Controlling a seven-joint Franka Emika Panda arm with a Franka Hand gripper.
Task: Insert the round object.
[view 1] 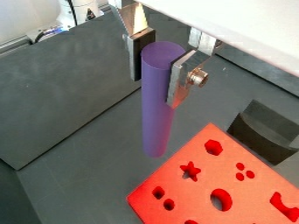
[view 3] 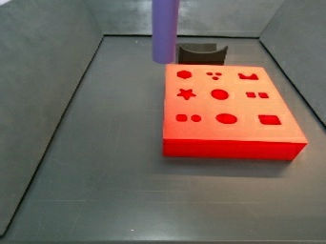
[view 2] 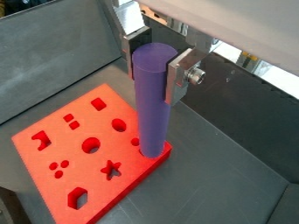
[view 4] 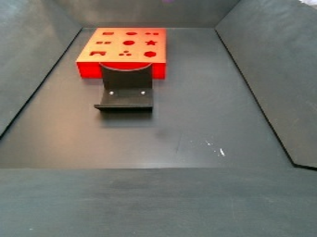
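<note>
Gripper [view 1: 159, 63] clamped on purple peg [view 1: 156, 101], held upright above floor just beside red block [view 2: 82, 153], prob. so it drops straight; not yet over round hole [view 3: 219, 94]; needs shift.

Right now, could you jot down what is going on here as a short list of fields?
gripper: shut on the purple peg, seen in both wrist views
peg pose: upright, lower end off the floor, near the red block's edge
red block: flat on the floor, with shaped holes, all empty
dark holder: on the floor beside the block
step left: the peg is not yet in a hole
</note>
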